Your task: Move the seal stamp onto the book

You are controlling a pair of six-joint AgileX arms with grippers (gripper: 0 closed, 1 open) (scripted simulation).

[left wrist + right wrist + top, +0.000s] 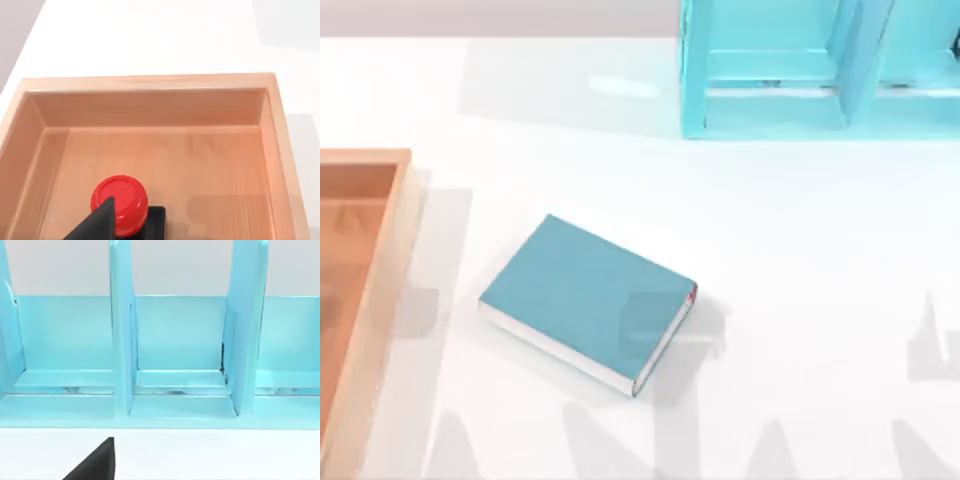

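The seal stamp (122,200), a glossy red knob on a black square base, stands upright on the floor of a wooden tray (150,107). In the left wrist view a black part of my left gripper (99,224) overlaps the knob's near side, just above the stamp. The teal-blue book (585,298) lies flat near the middle of the table, turned at an angle, with white page edges and a small red mark at its right corner. In the right wrist view a black part of my right gripper (97,464) hangs over the white table, facing the shelf.
The wooden tray (392,250) sits at the table's left edge, left of the book. A light-blue shelf unit (770,100) with upright dividers stands at the back right. White tabletop lies between tray, book and shelf.
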